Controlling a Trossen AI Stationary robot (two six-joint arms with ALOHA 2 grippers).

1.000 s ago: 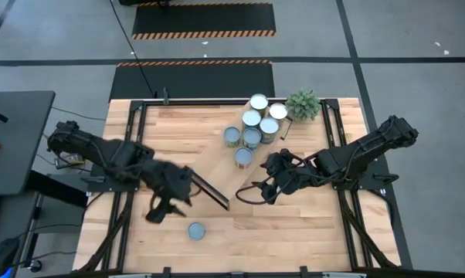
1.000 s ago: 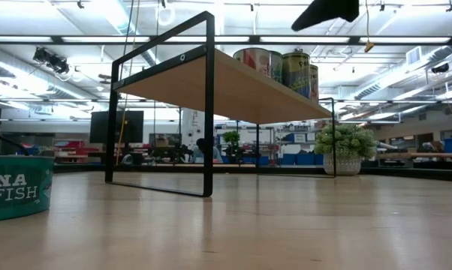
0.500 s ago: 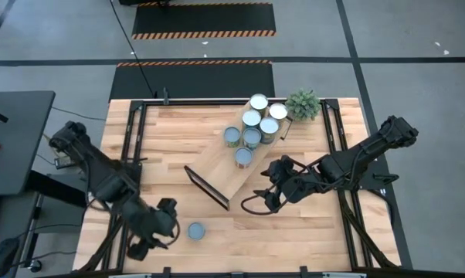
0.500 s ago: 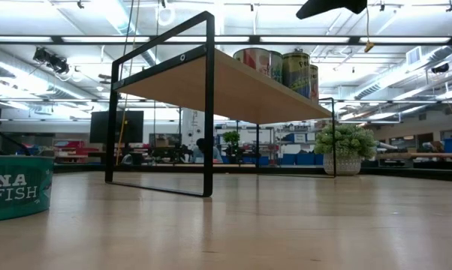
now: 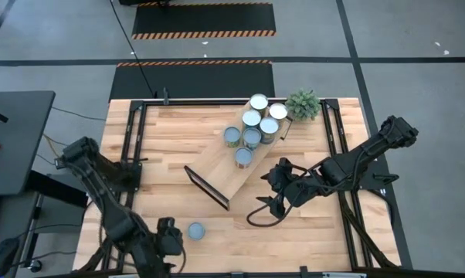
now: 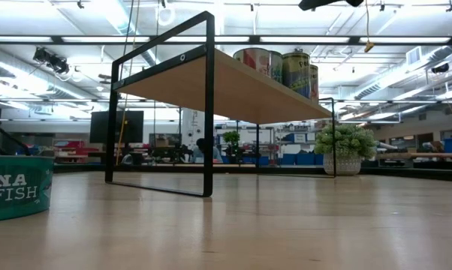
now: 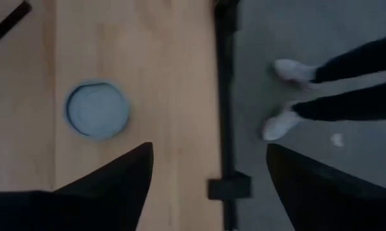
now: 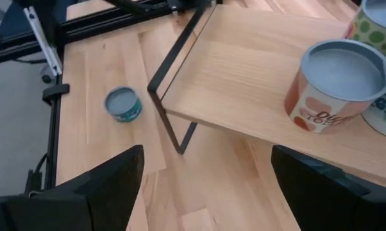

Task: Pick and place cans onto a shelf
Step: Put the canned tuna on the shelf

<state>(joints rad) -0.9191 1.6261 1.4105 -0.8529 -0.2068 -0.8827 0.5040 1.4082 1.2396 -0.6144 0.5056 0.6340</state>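
Overhead, the left pincer (image 5: 168,241) hangs at the near edge of the wooden counter (image 5: 171,135), just beside a lone teal can (image 5: 195,230) with a pale blue-grey top. Its 2 dark fingers (image 7: 116,183) stand spread apart with nothing between them; in the left wrist view that same can (image 7: 97,108) lies off to one side of the fingers, untouched, while a person's legs and white shoes (image 7: 289,96) show on the grey floor beyond the counter's dark edge rail.

Next, the right pincer (image 5: 273,202) sits near the middle of the counter, close by the near end of the shelf (image 5: 221,166). Its fingers (image 8: 106,183) are also parted and empty. The right wrist view looks across the shelf's light-wood board (image 8: 257,90) to the lone can (image 8: 123,104) on the counter past the dark end frame.

On the shelf, 7 cans (image 5: 252,127) stand in a cluster toward its far end, with 1 of them (image 5: 243,157) nearest the right pincer and apart from the rest. A small green potted plant (image 5: 303,104) stands on the counter just beside the far end of the shelf.

From counter height, the lone can (image 6: 17,186) shows lettering reading "FISH" at the picture's edge, and several cans (image 6: 278,69) are upright on top of the raised shelf (image 6: 211,82).
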